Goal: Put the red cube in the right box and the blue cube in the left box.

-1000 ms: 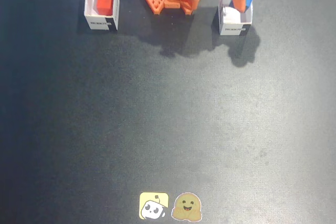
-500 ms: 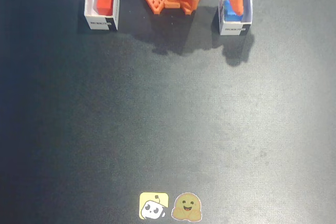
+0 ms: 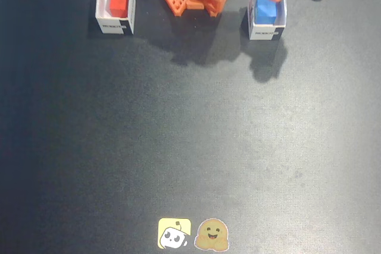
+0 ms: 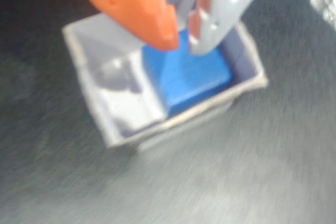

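Blue cube (image 4: pixel 186 74) lay inside the box at about 1 o'clock in the fixed view (image 3: pixel 266 28), resting against that box's right-hand wall as the wrist view showed it; the rest of the floor beside it was bare. Red cube (image 3: pixel 119 2) sat in the other box at about 11 o'clock in the fixed view (image 3: pixel 115 9), well apart from the arm. Both cubes thus appeared placed; the step in hand was judged to be the withdrawal.

Gripper (image 4: pixel 181 39) hung just above the blue cube, orange finger (image 4: pixel 139 3) and grey finger (image 4: pixel 226 9) parted with a narrow gap, nothing between them: released. Whether the tips touched the cube's top face could not be told through the blur.

Notes for a clean retreat:
- lift straight up before any swing, since the tips were inside the rim line of the box (image 4: pixel 84 93)
- keep the jaws parted as they were; closing could nip a cube edge
- the light cardboard would likely slide on the dark mat (image 3: pixel 190 147) if a wall were clipped
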### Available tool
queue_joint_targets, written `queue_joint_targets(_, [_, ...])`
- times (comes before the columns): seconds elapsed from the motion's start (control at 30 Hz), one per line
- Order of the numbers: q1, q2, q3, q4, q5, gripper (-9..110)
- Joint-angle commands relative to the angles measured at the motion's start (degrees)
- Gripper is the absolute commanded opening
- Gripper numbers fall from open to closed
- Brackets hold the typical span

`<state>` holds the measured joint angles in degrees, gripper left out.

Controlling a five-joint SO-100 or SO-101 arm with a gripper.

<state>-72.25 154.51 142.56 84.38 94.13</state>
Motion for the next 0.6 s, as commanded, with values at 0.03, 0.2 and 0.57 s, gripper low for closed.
queue_joint_targets(0.03, [4.6,-2.7,-6.0,-0.7,-3.6,0])
queue_joint_targets(0.2, [12.7,-10.6,-12.7,-0.9,-9.5,0])
queue_joint_targets(0.57, [36.3,-19.2,-13.0,-9.1,-12.0,0])
